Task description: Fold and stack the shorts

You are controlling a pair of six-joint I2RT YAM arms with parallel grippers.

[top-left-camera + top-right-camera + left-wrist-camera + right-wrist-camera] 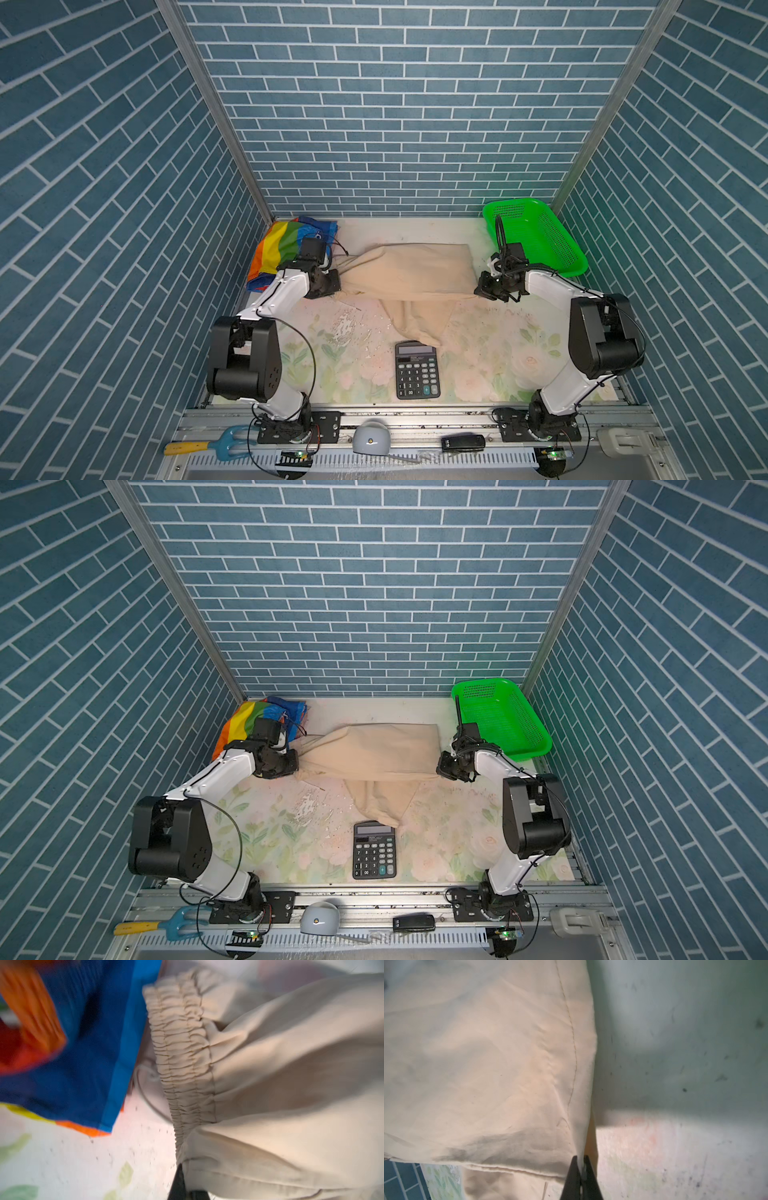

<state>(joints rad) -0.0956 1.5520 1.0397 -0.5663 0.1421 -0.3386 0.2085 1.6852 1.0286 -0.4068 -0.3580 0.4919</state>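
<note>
Stretching between your two grippers, the beige shorts (pixel 409 270) span the far half of the floral mat (pixel 490 357). Your left gripper (pixel 336 286) is clamped on the near corner of the waistband end. In the left wrist view its black fingertips (pixel 178 1185) pinch cloth just past the gathered elastic (pixel 182 1059). Your right gripper (pixel 481 291) is closed on the hem corner at the opposite end, and the right wrist view shows both fingertips (pixel 573 1178) pressed together on the fabric edge. One leg (pixel 417 320) sags from the stretched near edge toward you, and its tip reaches the far edge of the calculator (pixel 417 372).

On the left, the rainbow-striped shorts (pixel 282 245) lie bunched in the far corner, just behind your left gripper, with their blue edge just beside the waistband. On the right, the green mesh basket (pixel 540 239) sits in the far corner, just behind your right wrist. Bare mat lies on both sides of the calculator, and a narrow strip runs between the beige shorts and the back wall (pixel 399 124).
</note>
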